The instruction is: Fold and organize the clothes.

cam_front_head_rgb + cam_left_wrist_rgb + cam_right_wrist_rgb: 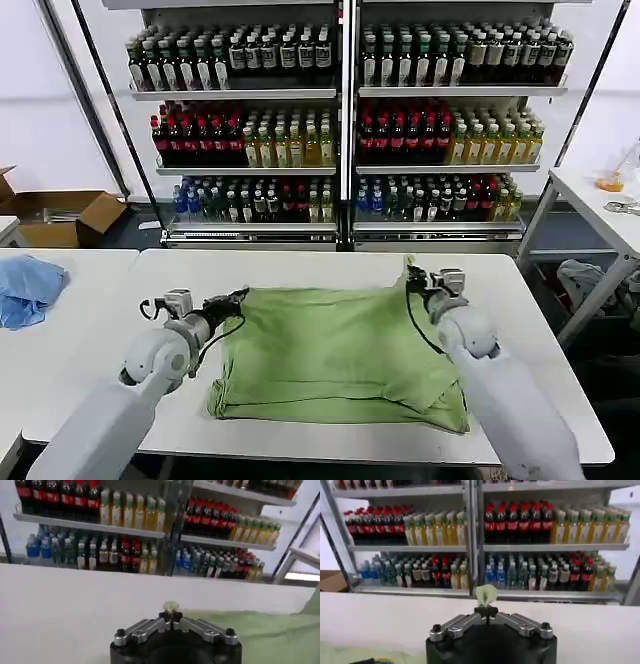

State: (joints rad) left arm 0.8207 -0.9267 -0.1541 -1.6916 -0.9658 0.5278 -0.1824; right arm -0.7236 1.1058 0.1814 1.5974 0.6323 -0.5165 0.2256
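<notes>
- My left gripper (240, 296), left of centre in the head view, is pinched shut on the far-left corner of the light green soft-fabric polo shirt (335, 350).
- My right gripper (414, 277), right of centre, is clamped on the shirt's far-right corner.
- The shirt lies partly folded mid-frame on the white table (300, 268).
- Metal shelves (340, 95) fill the top, holding rows of bottles; I can't read the labels.
- Both arms reach forward, low over the table.

Shelves (340, 93) stocked with bottles (240, 140) are seen behind the white tabletop (300, 268). A blue cloth (28, 286) and a cardboard box (60, 215) are placed to the left.
</notes>
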